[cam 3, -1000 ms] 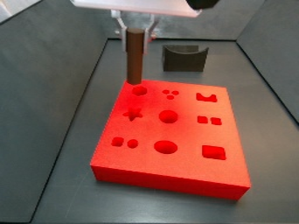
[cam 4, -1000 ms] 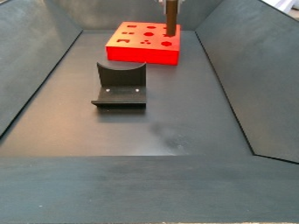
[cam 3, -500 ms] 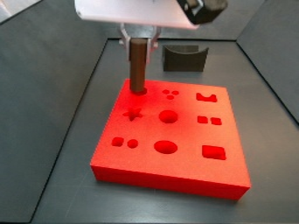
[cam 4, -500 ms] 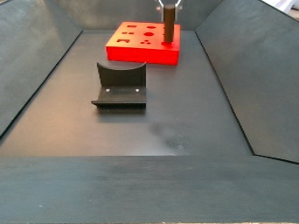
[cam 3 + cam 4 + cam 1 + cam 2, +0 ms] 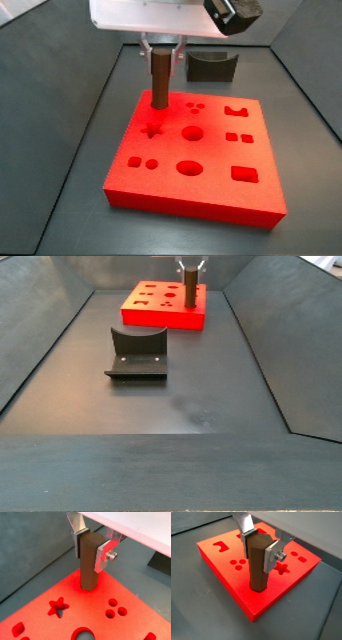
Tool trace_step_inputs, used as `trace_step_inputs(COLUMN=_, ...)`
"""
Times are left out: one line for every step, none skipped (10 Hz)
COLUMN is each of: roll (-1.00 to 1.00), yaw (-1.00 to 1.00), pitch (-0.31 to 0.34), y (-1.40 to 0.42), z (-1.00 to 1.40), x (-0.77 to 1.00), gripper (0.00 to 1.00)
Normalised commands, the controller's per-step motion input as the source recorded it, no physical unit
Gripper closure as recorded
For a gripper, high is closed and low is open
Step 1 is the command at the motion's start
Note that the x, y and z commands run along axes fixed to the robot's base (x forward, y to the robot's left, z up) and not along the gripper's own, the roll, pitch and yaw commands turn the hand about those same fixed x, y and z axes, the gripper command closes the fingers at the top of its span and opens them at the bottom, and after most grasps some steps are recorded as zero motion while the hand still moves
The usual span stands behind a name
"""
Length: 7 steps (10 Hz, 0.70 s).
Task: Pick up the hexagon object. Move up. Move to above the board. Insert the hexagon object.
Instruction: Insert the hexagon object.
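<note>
My gripper is shut on the hexagon object, a tall brown peg held upright, also seen in the wrist view from the board's corner. The silver fingers clamp its upper part. The peg's lower end sits in a hole at the far left corner of the red board in one side view, the near right corner in the other. The gripper stands right above that corner. The board's star, circle and square holes show in both wrist views.
A dark grey block with a curved notch stands behind the board; a side view shows it on the grey floor nearer the camera. Sloped grey walls enclose the floor on both sides.
The gripper has moved down with the peg. The peg's lower end has gone from just above the board's corner hole into it.
</note>
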Motion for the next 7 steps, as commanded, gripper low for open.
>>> trace_step_inputs(roll=0.0, yaw=0.0, pitch=0.0, y=0.12, z=-0.4, x=0.54, gripper=1.0)
trace_step_inputs(roll=0.0, yaw=0.0, pitch=0.0, y=0.09, z=-0.34, x=0.44, gripper=1.0)
trace_step_inputs(roll=0.18, yaw=0.0, pitch=-0.157, y=-0.07, z=-0.57, x=-0.03, gripper=1.0)
trace_step_inputs(roll=0.23, yaw=0.0, pitch=-0.234, y=-0.2, z=-0.65, x=-0.28, gripper=1.0)
trace_step_inputs(roll=0.21, yaw=0.0, pitch=-0.193, y=-0.21, z=-0.49, x=-0.31, gripper=1.0)
trace_step_inputs(roll=-0.03, yaw=0.04, pitch=-0.024, y=0.0, z=-0.02, x=0.0, gripper=1.0)
trace_step_inputs(roll=0.0, yaw=0.0, pitch=0.0, y=0.0, z=0.0, x=0.0, gripper=1.0)
